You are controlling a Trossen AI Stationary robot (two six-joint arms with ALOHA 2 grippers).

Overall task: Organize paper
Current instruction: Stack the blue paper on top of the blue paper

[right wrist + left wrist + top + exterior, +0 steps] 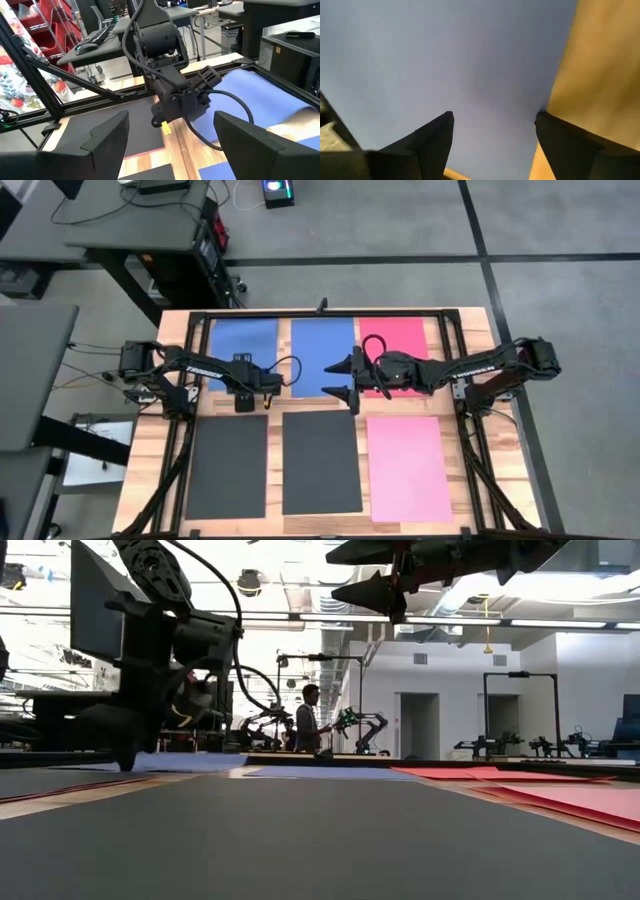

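Six thin flat rectangular sheets of paper lie in two rows of three on the pale wooden surface point(150, 470), and I take the middle blue sheet point(322, 340) in the far row as my landmark. To one side of it lies a second blue sheet point(243, 345), to the other a red sheet point(400, 335). Nearer the front edge, straight below the middle blue sheet, is a dark grey sheet point(321, 462), flanked by another dark grey sheet point(228, 467) and a pink sheet point(408, 468). The sheets sit apart from one another with strips of wood showing between them. The left hand point(254, 402) is low by the near corner of the second blue sheet, just beside the middle blue sheet's near left corner; its two dark fingers point(427, 142) stand spread wide, nothing between them, with blue paper and bare wood showing in the gap. The right hand point(347, 378) hangs higher over the right-hand edge of the middle blue sheet, its arm reaching in across the red sheet, fingers point(105, 140) parted wide and empty. Far behind the surface a person point(308, 720) stands among other robot arms.
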